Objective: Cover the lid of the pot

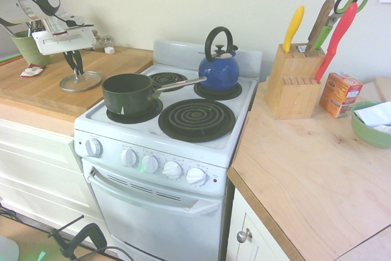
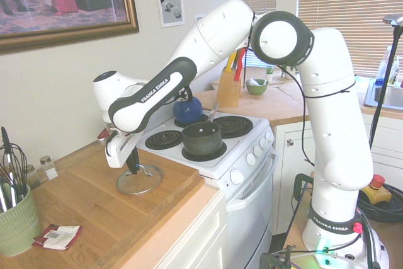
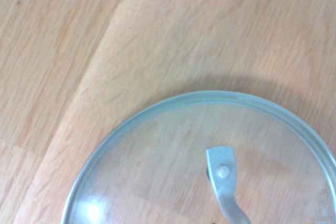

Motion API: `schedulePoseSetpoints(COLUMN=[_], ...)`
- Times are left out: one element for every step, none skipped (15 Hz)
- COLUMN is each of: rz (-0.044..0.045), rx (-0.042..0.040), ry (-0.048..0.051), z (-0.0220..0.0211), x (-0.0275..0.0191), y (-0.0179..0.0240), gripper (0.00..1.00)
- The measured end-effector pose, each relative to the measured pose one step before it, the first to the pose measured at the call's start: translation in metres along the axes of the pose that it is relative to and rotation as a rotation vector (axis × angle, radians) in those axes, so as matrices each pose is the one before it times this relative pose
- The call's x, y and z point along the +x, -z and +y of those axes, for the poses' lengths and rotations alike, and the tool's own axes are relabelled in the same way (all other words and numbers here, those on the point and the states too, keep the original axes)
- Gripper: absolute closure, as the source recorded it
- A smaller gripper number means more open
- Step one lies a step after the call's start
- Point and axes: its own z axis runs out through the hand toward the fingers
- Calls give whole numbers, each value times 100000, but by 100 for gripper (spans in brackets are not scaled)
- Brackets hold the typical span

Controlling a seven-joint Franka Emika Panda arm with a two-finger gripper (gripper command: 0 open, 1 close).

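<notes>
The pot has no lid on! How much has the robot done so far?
It has only just started: its gripper has closed at the handle of the glass lid, which is down at the wooden counter. Left to do: lift the lid, carry it to the open pot on the stove, and set it on top.

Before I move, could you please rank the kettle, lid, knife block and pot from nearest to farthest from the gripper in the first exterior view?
1. Lid, beneath the gripper.
2. Pot, on a front burner.
3. Kettle, on a back burner.
4. Knife block, beyond the stove.
</notes>
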Motion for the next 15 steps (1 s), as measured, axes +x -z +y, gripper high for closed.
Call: schedulePoseSetpoints(rz=[-271, -433, -169, -422, -287, 7, -8, 421, 999, 1139, 956, 790, 818, 461, -286], rx=[1084, 1809, 2186, 2032, 2123, 1990, 2160, 1974, 1552, 1211, 591, 172, 102, -134, -238], ry=[-1829, -2243, -3064, -3913, -4413, -4260, -4950, -5146, -5398, -5893, -6267, -5642, -5023, -4886, -4959], z=[26, 23, 22, 27, 71, 115, 194, 328, 481, 660, 915, 962, 1071, 1138, 1124], x=[-7, -48, -90, -226, -325, -391, -433, -322, -193, 82, 453, 894, 1355, 1739, 1742], y=[384, 734, 1092, 1356, 1671, 1855, 1969, 1785, 1591, 1482, 1202, 805, 519, 181, -61], gripper=[100, 100, 100, 100, 100, 100, 100, 100, 100, 100, 100, 100, 100, 100, 100])
